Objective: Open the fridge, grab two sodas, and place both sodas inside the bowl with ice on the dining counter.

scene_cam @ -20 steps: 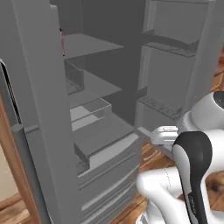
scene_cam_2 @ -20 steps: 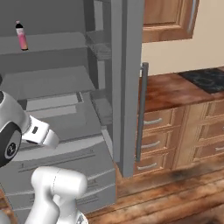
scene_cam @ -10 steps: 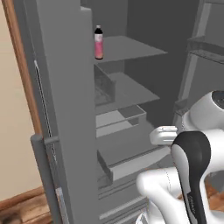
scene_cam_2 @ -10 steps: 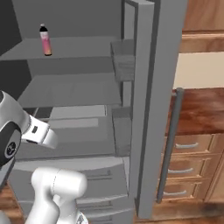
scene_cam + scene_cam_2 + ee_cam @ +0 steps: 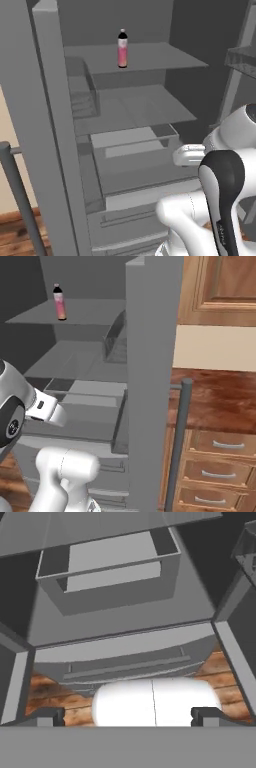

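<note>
Fridge [image 5: 45, 125] stands open; end effector [image 5: 127, 716], fingers apart and empty, sits low below the pink bottle [image 5: 122, 48] shelf — raise, centre on bottle, then close.

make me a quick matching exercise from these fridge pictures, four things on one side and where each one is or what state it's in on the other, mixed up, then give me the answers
Things:
1. pink bottle
2. fridge door
3. gripper
4. wooden drawers

Places or states:
A. open, holding nothing
B. standing upright on the top shelf
C. below the reddish-brown worktop, right of the fridge
D. swung open, bar handle facing the cabinets

Pairs: 1-B, 2-D, 3-A, 4-C
</note>
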